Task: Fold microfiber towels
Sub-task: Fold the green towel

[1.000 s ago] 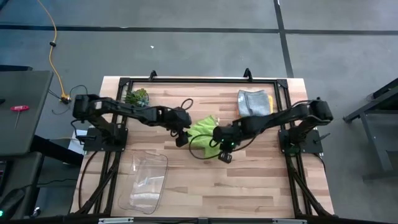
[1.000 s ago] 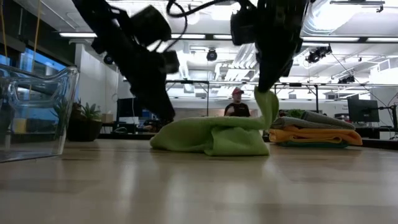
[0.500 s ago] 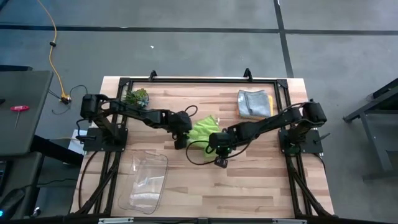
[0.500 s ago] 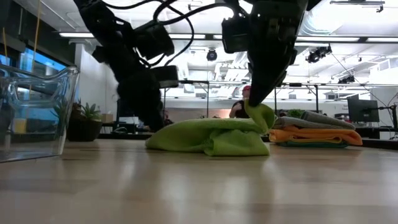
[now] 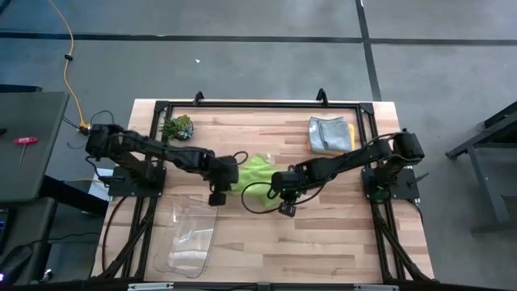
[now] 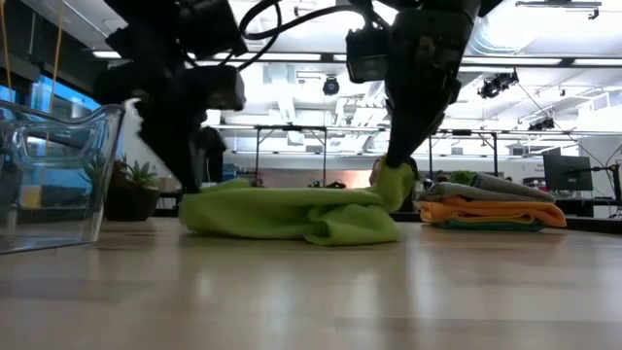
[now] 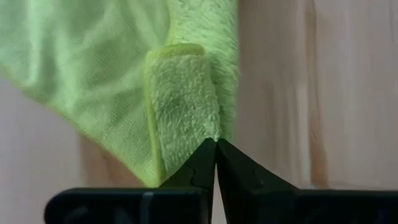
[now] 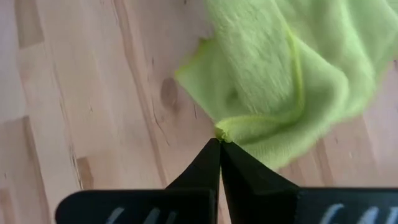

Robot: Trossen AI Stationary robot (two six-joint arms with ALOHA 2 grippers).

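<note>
The soft lime-green microfiber towel [image 5: 257, 172] is lying mid-table, limp and light (probably clingy). The left gripper [image 7: 216, 144] and right gripper [image 8: 220, 141] are each pinching an edge with closed fingers; corners seem the best holds.

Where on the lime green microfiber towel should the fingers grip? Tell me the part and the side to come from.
Grip the lime green microfiber towel by its corners, coming down from above at opposite ends. It lies rumpled and low on the wooden table, so the thin corner flaps look easiest to pinch. The left gripper and the right gripper are each shut on one such flap.
</note>
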